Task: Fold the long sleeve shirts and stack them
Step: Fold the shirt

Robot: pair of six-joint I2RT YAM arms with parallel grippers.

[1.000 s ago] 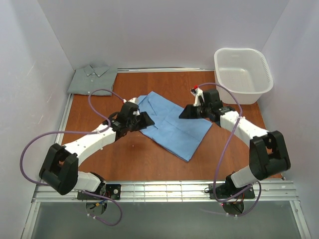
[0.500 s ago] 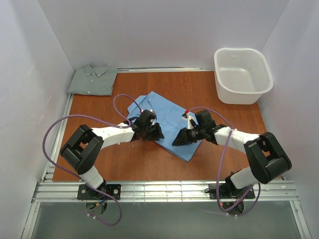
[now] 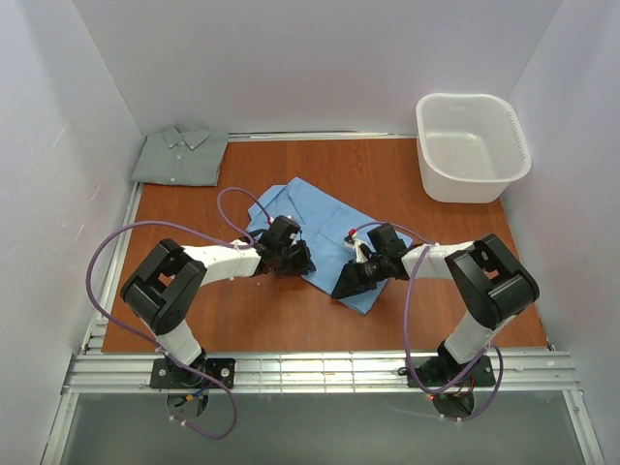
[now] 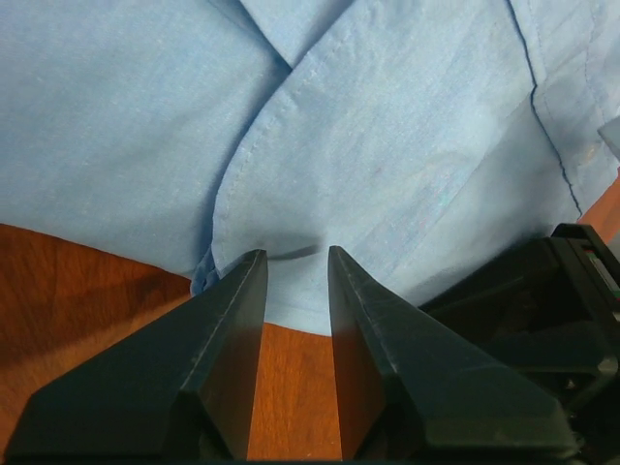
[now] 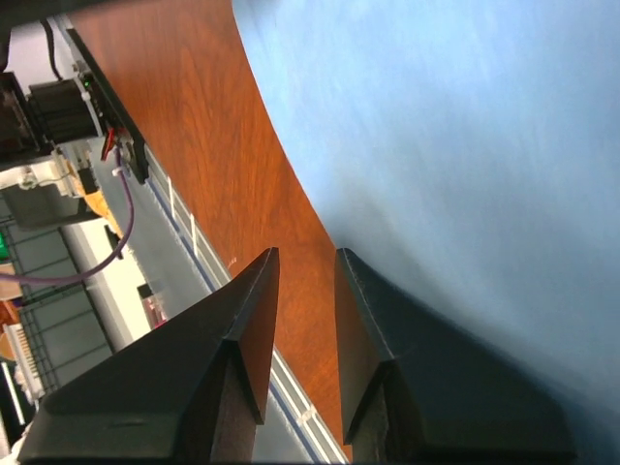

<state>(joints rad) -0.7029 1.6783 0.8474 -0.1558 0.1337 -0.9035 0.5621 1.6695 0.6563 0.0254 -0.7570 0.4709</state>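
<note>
— How far along are we?
— Nearest, the left gripper (image 4: 294, 254) and right gripper (image 5: 307, 254) each stand a slit apart at the near hem of the blue shirt (image 3: 334, 228), which lies partly folded in the middle of the table (image 3: 252, 310). Neither clearly clamps anything.
— And beyond?
— Only the overhead view shows the grey-green shirt (image 3: 181, 155), folded in the far-left corner. I'd say the blue one needs finishing and stacking.
</note>
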